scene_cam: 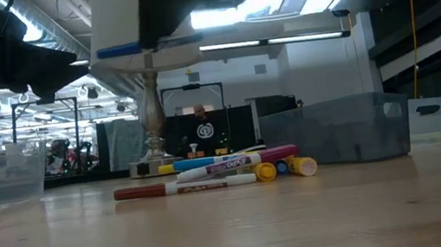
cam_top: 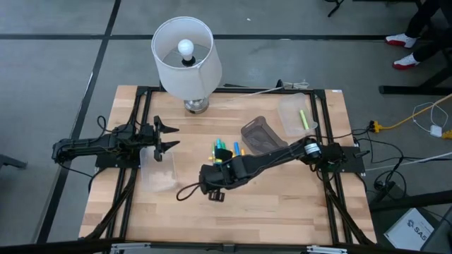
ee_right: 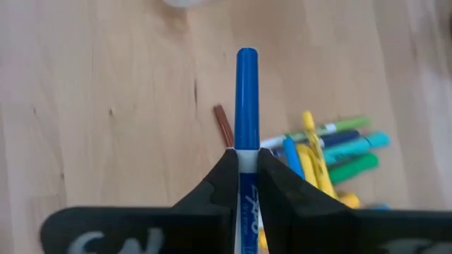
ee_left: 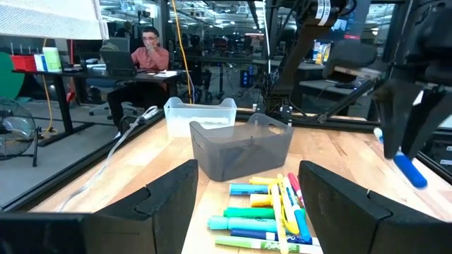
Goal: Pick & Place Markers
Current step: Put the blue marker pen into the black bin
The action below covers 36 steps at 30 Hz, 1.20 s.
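Blue marker [ee_right: 246,99] clamped in right gripper [ee_right: 245,166] jaws, above the table [cam_top: 282,204] near its front-centre. Marker pile [cam_top: 226,150] lies mid-table just beyond, with the grey bin [cam_top: 258,134] behind it. Left gripper [cam_top: 167,135] waits at left, jaws apart.

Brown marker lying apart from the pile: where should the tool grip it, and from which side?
Grip the brown marker mid-barrel, coming straight down with the fingers across its width. It lies flat on the table, a little apart from the marker pile, so both long sides look clear. The right tool is shut on a blue marker; the open left tool looks free.
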Each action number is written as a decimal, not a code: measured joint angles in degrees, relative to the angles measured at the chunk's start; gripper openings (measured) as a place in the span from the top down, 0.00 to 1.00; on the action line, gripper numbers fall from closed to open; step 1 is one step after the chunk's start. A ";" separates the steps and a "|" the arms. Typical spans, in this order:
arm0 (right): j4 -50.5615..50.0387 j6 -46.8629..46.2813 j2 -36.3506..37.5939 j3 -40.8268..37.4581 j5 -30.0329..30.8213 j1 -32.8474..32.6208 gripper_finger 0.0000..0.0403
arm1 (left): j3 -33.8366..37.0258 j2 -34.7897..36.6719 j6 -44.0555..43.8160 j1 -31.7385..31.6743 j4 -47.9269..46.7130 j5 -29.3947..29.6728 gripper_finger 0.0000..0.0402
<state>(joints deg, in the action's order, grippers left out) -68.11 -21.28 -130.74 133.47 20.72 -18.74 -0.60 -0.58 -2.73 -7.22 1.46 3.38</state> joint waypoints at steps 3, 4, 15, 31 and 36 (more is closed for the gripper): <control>-3.62 -1.07 0.02 1.38 1.65 -0.31 0.92 | 0.00 0.00 -0.01 -0.02 0.01 0.00 0.40; -4.55 -1.17 0.07 1.49 2.48 -0.34 0.92 | 0.00 0.00 0.01 0.00 0.01 0.00 0.40; -14.32 -6.50 0.35 1.47 9.40 -0.31 0.91 | 0.00 0.00 -0.01 -0.02 -0.01 0.00 0.40; -21.90 -11.80 0.44 1.25 17.70 0.58 0.91 | 0.00 0.00 -0.03 0.00 0.00 0.00 0.40; -21.91 -11.22 0.44 1.25 17.87 1.63 0.91 | 0.00 0.00 0.00 -0.01 -0.01 0.00 0.40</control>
<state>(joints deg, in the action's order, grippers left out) -90.02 -32.50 -130.30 134.72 38.59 -17.11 -0.60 -0.58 -2.73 -7.23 1.45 3.38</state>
